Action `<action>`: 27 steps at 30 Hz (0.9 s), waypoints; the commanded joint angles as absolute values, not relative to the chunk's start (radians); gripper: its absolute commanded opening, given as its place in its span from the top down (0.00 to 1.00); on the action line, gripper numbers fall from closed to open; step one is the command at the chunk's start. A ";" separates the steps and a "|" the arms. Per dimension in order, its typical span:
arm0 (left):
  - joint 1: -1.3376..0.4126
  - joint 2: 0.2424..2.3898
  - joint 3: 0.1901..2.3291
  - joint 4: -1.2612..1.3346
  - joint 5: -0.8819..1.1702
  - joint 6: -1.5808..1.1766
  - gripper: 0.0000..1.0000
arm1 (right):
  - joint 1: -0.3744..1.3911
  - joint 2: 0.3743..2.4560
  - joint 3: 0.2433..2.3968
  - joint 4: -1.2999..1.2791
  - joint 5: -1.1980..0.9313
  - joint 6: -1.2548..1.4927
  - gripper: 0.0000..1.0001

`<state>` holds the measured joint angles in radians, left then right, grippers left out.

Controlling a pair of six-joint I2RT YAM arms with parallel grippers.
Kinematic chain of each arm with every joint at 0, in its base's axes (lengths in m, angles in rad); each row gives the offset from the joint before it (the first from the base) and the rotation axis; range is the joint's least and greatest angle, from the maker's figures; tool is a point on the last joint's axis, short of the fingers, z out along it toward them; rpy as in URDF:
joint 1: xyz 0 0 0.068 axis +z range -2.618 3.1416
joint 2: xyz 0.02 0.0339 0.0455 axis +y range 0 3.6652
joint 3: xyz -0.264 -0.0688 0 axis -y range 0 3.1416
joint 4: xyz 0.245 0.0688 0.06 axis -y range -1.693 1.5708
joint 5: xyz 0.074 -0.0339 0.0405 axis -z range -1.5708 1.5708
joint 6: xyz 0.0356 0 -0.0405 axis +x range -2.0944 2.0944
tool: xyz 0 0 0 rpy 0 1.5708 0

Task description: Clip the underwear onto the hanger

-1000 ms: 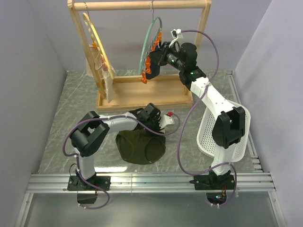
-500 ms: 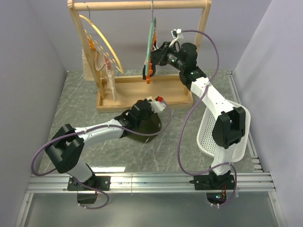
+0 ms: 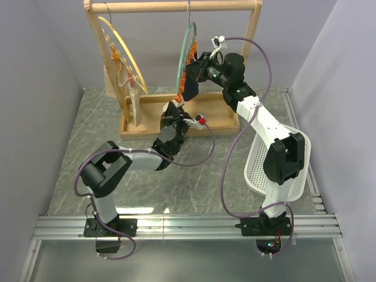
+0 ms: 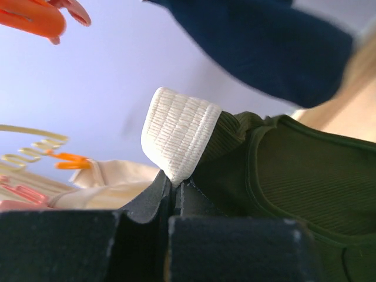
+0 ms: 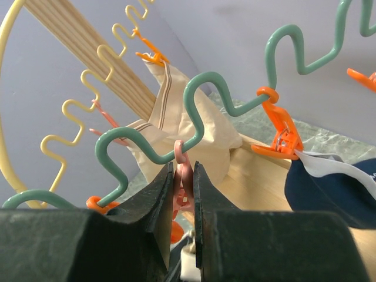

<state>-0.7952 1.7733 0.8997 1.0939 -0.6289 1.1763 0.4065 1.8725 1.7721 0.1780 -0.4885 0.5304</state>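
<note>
Underwear [image 4: 305,176], pinched in left pincer [image 4: 176,189], has risen toward hanger [image 3: 184,59].

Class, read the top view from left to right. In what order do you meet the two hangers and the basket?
yellow hanger → teal hanger → white basket

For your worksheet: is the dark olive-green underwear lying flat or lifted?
Lifted: the left hand pinches the underwear by its pale ribbed waistband, in mid-air.

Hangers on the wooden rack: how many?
2: a yellow hanger at the left end of the rack, a teal hanger near its middle. None seems hidden.
</note>
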 commanded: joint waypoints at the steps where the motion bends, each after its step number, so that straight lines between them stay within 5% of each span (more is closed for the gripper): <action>1: -0.766 1.821 0.940 1.423 -0.589 1.368 1.00 | 0.400 1.827 1.787 0.187 -0.520 0.528 1.00; 27: -0.733 1.922 1.111 1.540 -0.451 1.491 1.00 | 0.402 1.833 1.779 0.158 -0.488 0.515 1.00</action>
<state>-0.7383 1.9163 1.0599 1.2831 -0.4824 1.4788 0.4049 1.8721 1.7721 0.1741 -0.4873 0.5262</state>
